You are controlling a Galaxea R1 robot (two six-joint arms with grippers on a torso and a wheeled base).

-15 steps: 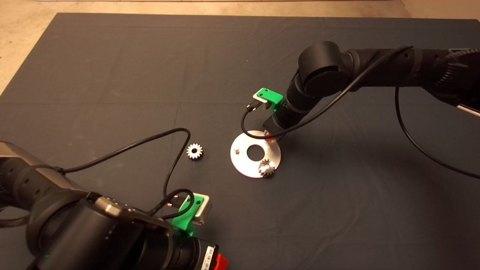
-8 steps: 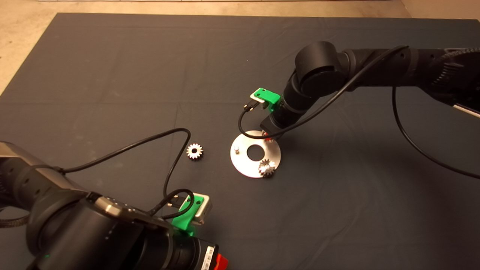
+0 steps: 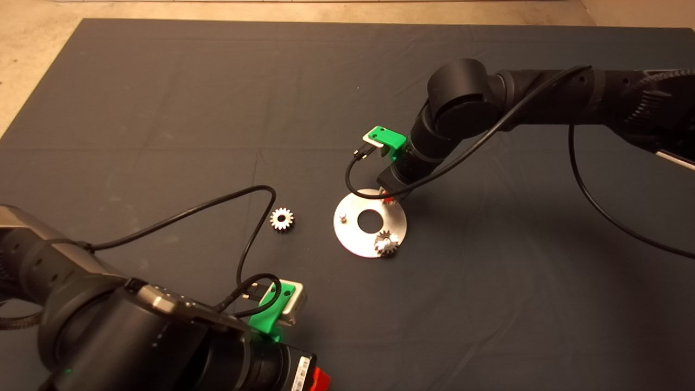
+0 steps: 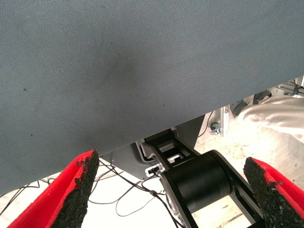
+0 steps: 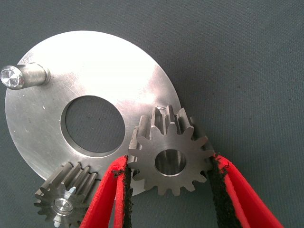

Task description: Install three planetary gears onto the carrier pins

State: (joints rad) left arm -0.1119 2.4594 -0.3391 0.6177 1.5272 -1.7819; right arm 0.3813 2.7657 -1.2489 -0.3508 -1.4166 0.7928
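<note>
From above, the right claw is hiding its gear at the far edge of the disc. The right wrist view is showing it: the claw is squeezing a gear between its fingers, just over the disc's rim. One pin is standing bare. Another gear is sitting on its pin. A third gear is lying left of the disc. The left claw is waiting wide open, near the counter's edge.

Dark mat spread wide and faintly creased, pale floor beyond the mat's far and left edges, person's light trouser leg past the mat's edge
</note>
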